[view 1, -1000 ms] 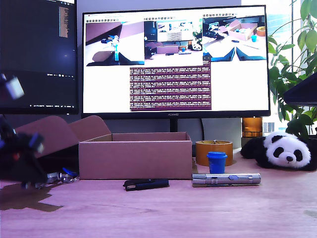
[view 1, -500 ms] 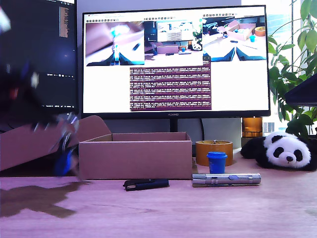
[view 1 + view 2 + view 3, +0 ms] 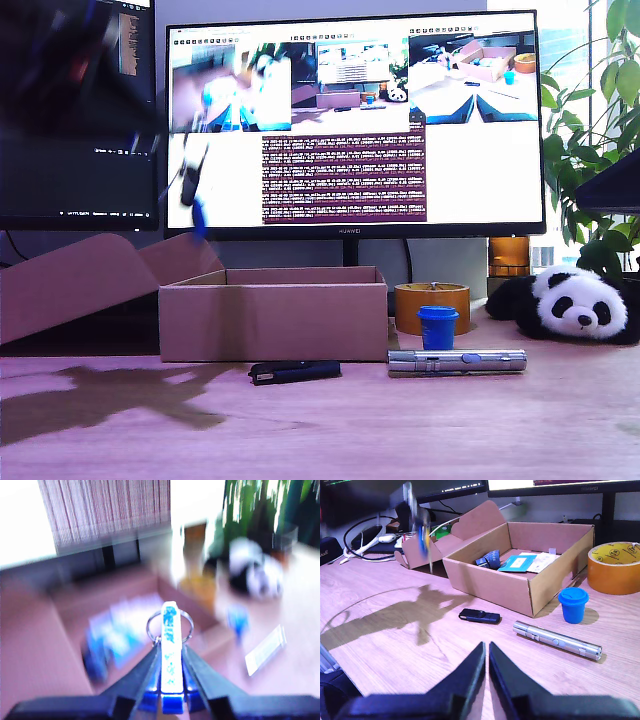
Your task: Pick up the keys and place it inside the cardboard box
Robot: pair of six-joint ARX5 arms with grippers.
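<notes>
The keys (image 3: 190, 193), a blue-and-white fob with a ring, hang blurred in the air above the open flap at the exterior view's left end of the cardboard box (image 3: 272, 318). My first gripper (image 3: 160, 140), a dark blur high at the exterior view's left, is shut on them. Its wrist view shows the fob (image 3: 170, 630) clamped between the jaws of my first gripper (image 3: 170, 652), with the box (image 3: 75, 600) blurred beneath. My second gripper (image 3: 486, 652) is shut and empty, low over the table in front of the box (image 3: 490, 582); the keys (image 3: 421, 530) are a streak beyond.
Before the box lie a black stick gadget (image 3: 295, 372) and a silver flashlight (image 3: 457, 360). A blue cup (image 3: 437, 327), a tan tape roll (image 3: 432, 305) and a toy panda (image 3: 570, 303) stand at the exterior view's right. Monitors (image 3: 350, 120) rise behind. Cards and packets lie inside the box.
My first arm has lifted the keys off the table at the exterior view's left and swung them up and rightward toward the box. Nothing else has moved.
</notes>
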